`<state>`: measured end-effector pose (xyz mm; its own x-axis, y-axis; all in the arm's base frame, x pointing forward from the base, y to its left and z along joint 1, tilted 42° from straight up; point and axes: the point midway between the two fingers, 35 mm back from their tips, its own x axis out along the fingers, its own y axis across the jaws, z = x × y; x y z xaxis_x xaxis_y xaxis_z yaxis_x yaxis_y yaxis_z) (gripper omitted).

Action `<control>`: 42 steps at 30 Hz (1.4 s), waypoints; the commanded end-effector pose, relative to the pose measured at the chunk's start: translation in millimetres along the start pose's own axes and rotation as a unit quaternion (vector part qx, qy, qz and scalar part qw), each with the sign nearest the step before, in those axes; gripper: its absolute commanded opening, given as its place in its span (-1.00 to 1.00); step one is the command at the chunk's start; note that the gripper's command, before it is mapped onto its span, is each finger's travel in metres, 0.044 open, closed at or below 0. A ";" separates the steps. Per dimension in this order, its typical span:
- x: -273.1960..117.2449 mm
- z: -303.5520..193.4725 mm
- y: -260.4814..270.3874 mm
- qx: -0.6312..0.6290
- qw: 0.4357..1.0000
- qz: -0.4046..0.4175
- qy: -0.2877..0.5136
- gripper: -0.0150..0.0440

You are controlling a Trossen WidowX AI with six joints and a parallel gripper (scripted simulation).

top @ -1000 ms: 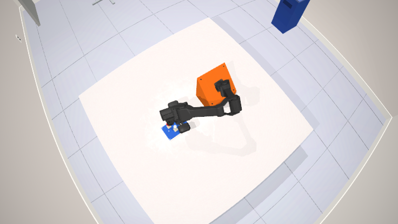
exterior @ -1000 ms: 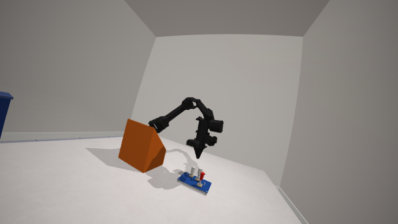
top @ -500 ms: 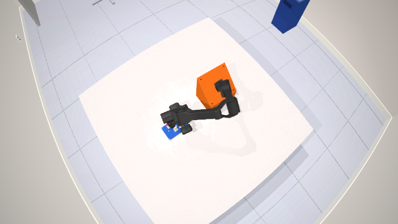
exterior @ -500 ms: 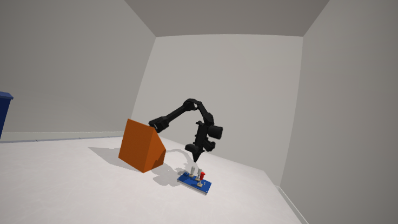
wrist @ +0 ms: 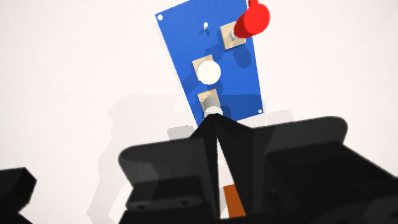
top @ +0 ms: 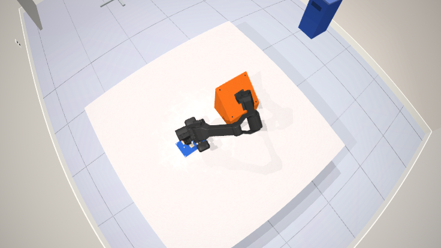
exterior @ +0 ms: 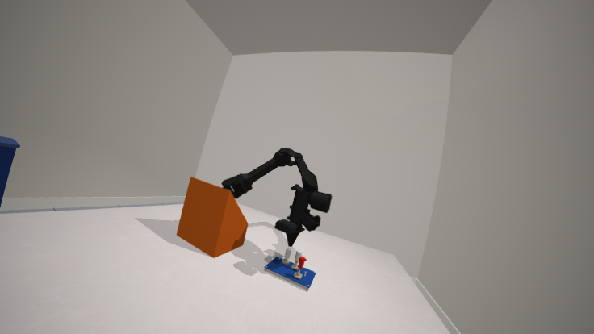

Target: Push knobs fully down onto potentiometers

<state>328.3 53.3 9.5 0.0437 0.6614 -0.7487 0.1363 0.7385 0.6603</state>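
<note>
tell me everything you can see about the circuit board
The circuit board is a flat, blue, four-cornered plate, raised slightly off the table on pale legs, with small white spots at visible corners. It carries three tan potentiometers in a rough line, two with whitish knobs and one with a red knob, plus a small pale peg. It lies a little way from the orange block. The shut gripper's fingertips are right by the end whitish knob; whether they touch it, I cannot tell.

A plain, bare-walled room, perhaps a lab: a robot arm on an orange block, a white counter, a tiled floor.
</note>
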 end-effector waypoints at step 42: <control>10.5 -1.6 -1.3 0.005 1.000 0.002 0.002 -0.49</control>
<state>326.9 59.5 0.8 0.0387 0.6632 -0.7475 0.1423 0.7367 0.6610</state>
